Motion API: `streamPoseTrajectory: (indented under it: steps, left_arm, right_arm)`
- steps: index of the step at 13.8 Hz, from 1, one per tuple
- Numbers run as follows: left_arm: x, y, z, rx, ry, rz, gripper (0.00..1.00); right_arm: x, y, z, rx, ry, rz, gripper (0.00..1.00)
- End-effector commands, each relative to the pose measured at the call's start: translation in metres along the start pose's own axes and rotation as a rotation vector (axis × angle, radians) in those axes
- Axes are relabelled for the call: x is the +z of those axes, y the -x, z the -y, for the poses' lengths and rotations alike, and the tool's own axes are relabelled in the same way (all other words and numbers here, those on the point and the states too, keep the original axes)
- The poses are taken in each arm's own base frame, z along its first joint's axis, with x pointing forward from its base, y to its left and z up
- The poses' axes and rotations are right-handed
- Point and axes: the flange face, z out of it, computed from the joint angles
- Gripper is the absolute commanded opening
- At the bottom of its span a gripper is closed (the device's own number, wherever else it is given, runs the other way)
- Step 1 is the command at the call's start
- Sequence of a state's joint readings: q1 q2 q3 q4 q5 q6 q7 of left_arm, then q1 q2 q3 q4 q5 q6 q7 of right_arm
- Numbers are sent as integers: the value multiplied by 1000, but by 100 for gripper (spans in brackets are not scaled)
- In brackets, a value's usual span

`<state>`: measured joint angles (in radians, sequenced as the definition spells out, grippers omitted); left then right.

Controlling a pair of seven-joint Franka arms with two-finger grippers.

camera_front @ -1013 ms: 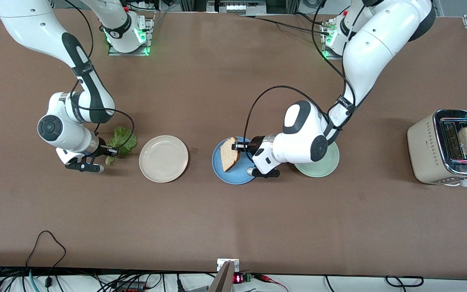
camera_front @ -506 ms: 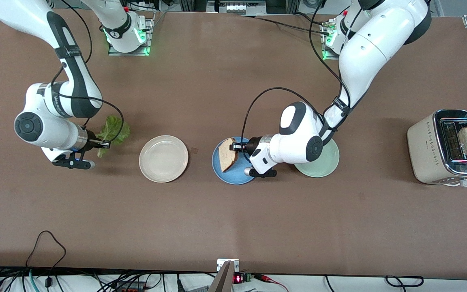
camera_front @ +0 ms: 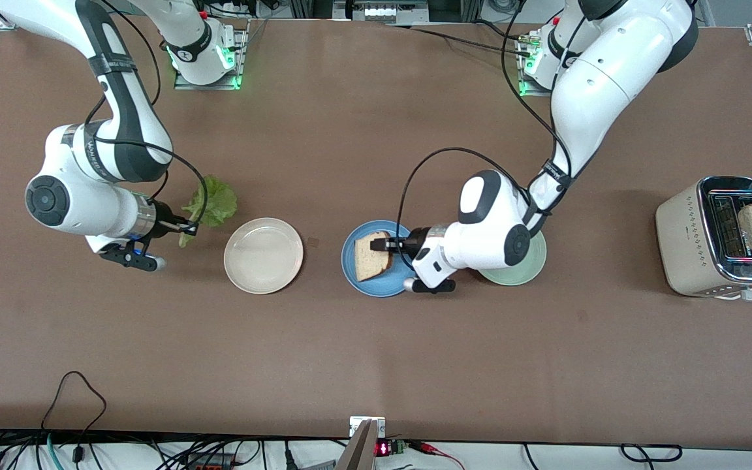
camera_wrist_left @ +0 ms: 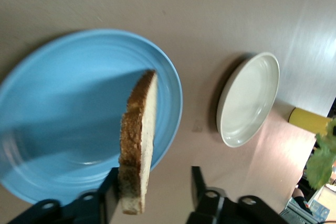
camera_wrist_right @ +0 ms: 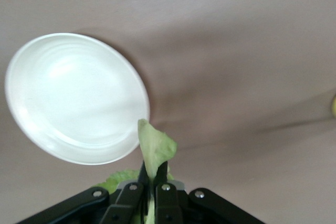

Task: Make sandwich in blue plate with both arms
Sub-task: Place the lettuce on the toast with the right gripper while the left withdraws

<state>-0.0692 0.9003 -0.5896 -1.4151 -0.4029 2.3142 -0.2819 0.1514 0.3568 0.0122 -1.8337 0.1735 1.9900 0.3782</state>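
Now my left gripper (camera_wrist_left: 152,195), jaws spread with the bread slice (camera_front: 373,255) leaning on one finger over the blue plate (camera_front: 356,277), should back away toward three o'clock, while my right gripper (camera_wrist_right: 153,182) pinches lettuce (camera_front: 214,199) at the beige plate's (camera_front: 263,255) ten o'clock.

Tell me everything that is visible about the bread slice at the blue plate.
The bread slice is light brown with a darker crust and a speckled, toasted-looking face. It is over the blue plate. In the left wrist view it stands on edge, and the left gripper has its fingers apart, one finger against the crust at one end, the other clear of the slice. Whether the slice already touches the plate cannot be told. Nothing lies on it.
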Motion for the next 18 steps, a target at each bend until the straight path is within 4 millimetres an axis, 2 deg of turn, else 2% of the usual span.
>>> streamPoseTrajectory:
  steps: [1, 4, 8, 11, 12, 14, 16, 18]
  left_arm:
    - [-19, -13, 13, 55, 25, -6, 100]
    - [-43, -24, 37, 113, 23, -11, 100]
    - [-96, -21, 39, 125, -30, 18, 100]
    - [-152, -24, 57, 176, -216, -16, 100]
    - [-171, -22, 59, 192, -266, -19, 100]
    - [-220, -19, 68, 211, -392, -28, 100]
    - [-271, -17, 85, 218, -531, -70, 100]
    - [-313, -7, 81, 196, -567, -92, 100]
  right_arm:
    - [-7, 10, 37, 106, -17, 7, 7]
    - [-7, 22, 85, 232, -106, 48, 7]
    - [12, 39, 143, 410, -173, 127, 7]
    - [35, 44, 186, 519, -188, 104, 7]
    - [39, 44, 208, 561, -217, 77, 7]
    - [51, 40, 241, 631, -255, 52, 7]
    - [72, 50, 264, 674, -244, 60, 7]
    - [91, 57, 279, 711, -275, 36, 7]
